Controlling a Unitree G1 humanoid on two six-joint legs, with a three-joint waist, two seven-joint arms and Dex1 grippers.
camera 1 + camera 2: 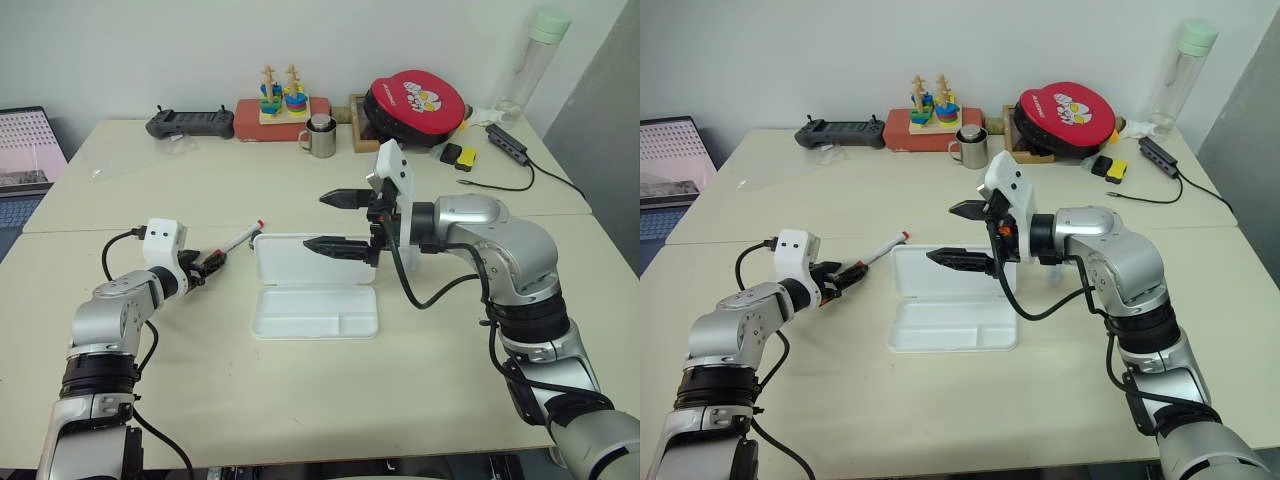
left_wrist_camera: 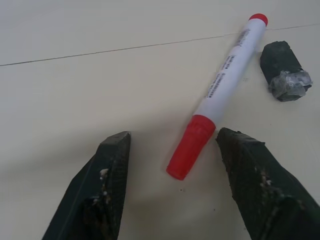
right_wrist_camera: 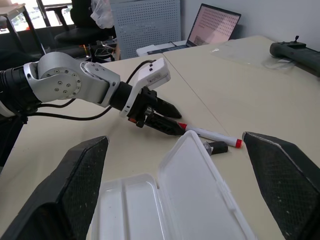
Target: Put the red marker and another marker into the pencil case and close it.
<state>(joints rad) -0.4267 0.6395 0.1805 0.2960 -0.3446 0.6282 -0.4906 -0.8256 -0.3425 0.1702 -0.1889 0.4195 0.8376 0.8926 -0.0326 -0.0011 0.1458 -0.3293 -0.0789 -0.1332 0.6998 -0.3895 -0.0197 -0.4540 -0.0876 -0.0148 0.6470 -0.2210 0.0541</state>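
The left gripper (image 2: 172,150) had its fingers (image 2: 107,175) parted on either side of the marker's (image 2: 220,95) red cap, one to each side, with a gap between each tip and the cap; it looked not yet clamped, though whether a tip brushed the cap was hard to tell. The marker lay flat on the surface (image 1: 200,380), left of the case (image 1: 315,290), its capped end toward the left gripper and its long axis slanting away toward the case's upright lid. A small black stub (image 2: 284,71) sat just beside the marker's far end. The right gripper (image 1: 340,222) hung above the case with its fingers spread wide, grasping nothing. The case stood open, lid raised at the back; the tray looked empty
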